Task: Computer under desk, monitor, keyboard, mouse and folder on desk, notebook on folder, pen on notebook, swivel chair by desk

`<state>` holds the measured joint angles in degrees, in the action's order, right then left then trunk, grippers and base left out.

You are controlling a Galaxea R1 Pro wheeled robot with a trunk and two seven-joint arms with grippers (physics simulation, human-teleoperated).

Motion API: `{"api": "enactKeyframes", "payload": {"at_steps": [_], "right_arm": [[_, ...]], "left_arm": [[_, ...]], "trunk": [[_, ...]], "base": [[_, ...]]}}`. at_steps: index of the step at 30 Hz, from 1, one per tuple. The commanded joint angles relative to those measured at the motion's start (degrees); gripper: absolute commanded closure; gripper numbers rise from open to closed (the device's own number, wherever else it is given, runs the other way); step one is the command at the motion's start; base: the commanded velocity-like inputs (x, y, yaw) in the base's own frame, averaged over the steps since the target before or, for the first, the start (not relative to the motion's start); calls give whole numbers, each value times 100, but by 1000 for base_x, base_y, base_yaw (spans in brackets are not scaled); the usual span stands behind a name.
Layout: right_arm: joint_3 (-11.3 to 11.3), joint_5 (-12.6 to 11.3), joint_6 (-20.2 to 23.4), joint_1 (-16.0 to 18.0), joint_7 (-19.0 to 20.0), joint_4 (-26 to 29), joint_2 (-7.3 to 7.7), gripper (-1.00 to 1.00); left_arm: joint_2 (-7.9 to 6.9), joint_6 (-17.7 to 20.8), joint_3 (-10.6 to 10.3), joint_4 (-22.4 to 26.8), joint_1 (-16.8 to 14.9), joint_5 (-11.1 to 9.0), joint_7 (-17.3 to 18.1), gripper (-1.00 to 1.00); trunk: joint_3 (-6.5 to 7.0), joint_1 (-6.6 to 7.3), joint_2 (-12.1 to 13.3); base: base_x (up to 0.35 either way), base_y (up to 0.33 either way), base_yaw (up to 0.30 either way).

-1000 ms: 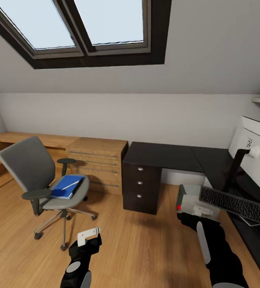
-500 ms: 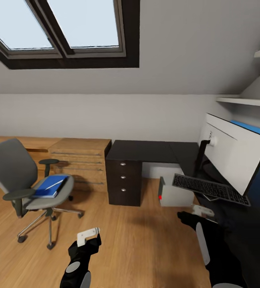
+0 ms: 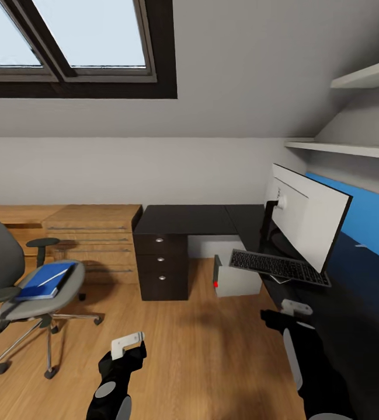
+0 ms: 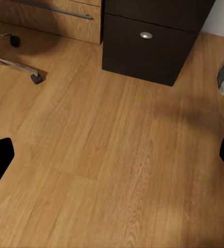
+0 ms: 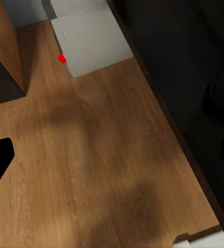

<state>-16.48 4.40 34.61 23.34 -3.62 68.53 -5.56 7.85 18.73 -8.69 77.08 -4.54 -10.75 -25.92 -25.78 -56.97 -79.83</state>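
Head view: camera swung right since second ago, not things; desk (image 3: pixel 183 220) now central, chair (image 3: pixel 14 286) with folder (image 3: pixel 42 280) left of desk, computer (image 3: pixel 234 280) under desk, keyboard (image 3: pixel 280 267) and monitor (image 3: pixel 309 221) on desk; robot likely turning toward desk

Left wrist: left gripper (image 4: pixel 112 160) empty, fingers wide apart over floor (image 4: pixel 106 155) before desk drawers

Right wrist: right gripper (image 5: pixel 112 155) empty, apparently apart, beside desk

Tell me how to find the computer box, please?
Look at the long black desk under the sloped wall. On the wood floor beneath it, right of the knobbed drawer unit, stands the computer. It is the only pale grey box, with a tiny red dot.
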Motion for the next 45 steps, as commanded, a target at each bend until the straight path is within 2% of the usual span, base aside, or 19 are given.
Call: {"api": "enactKeyframes", "payload": {"at_steps": [1, 3, 6, 7, 11, 16, 20, 22, 24, 25, 26, 28, 30, 33, 35, 39, 45], "right_arm": [[-7, 95, 6, 5, 12, -29, -3, -100], [-6, 184, -37, 7, 11, -80, 7, -100], [-5, 462, -204, 7, 9, -207, 25, -100], [-8, 610, -344, 9, 1, -298, 29, -100], [-19, 875, -724, 11, -89, -588, 36, -100], [-26, 1006, -1096, 18, -433, -902, 86, -100], [-30, 1032, -1468, 26, -803, -1083, 210, -100], [-32, 1033, -1546, 30, -871, -1129, 257, -100], [-42, 1027, -1619, 38, -933, -1199, 344, -100], [-53, 1015, -1663, 51, -973, -1324, 473, -100], [-61, 1010, -1680, 59, -983, -1382, 531, -100], [-103, 975, -1717, 68, -993, -1446, 612, -100], [-210, 837, -1791, 72, -998, -1473, 654, -100], [-324, 550, -1898, 78, -1002, -1486, 668, -100], [-339, 483, -1910, 80, -1002, -1483, 664, -100], [-358, 148, -1929, 83, -989, -1347, 644, -100], [-358, 79, -1917, 83, -976, -1261, 628, -100]], "left_arm": [[-2, 17, -10, 8, -3, -50, -45, -100], [-2, 17, -10, 8, -3, -50, -45, -100], [-2, 17, -10, 8, -3, -50, -45, -100], [-2, 17, -10, 8, -3, -50, -45, -100], [-2, 17, -13, 5, -3, -50, -58, -100], [-2, 10, -17, -80, -3, -37, -70, -100], [-2, 9, -18, -144, -3, -28, -71, -100], [-2, 9, -18, -153, -3, -26, -71, -100], [-2, 8, -19, -163, -2, -25, -71, -100], [-2, 8, -19, -171, -1, -26, -71, -100], [-2, 8, -19, -171, -2, -28, -71, -100], [-2, 8, -19, -174, -3, -30, -71, -100], [-2, 8, -19, -175, -3, -31, -71, -100], [-2, 6, -19, -176, -3, -32, -71, -100], [-2, 7, -19, -176, -3, -29, -71, -100], [-2, 5, -19, -176, -3, -31, -71, -100], [-2, 6, -19, -176, -3, -32, -71, -100]], "trunk": [[-7, 0, -4], [-7, 0, -4], [-7, 0, -4], [-7, 0, -4], [-7, 0, -4], [-7, 0, -4], [-7, 0, -4], [-7, 0, -4], [-7, 0, -4], [-7, 0, -4], [-7, 0, -4], [-7, 0, -4], [-7, 0, -4], [-7, 0, -4], [-7, 0, -4], [-7, 0, -4], [-7, 0, -4]], "base": [[0, 0, -50], [0, 0, -36], [0, 0, -17], [0, 0, -8], [0, 0, -5], [0, 0, -1], [0, 0, 0], [0, 0, 0], [0, 0, 0], [0, 0, 0], [0, 0, 0], [0, 0, 0], [0, 0, 0], [0, 0, 0], [0, 0, 0], [0, 0, 0], [0, 0, 0]]}}
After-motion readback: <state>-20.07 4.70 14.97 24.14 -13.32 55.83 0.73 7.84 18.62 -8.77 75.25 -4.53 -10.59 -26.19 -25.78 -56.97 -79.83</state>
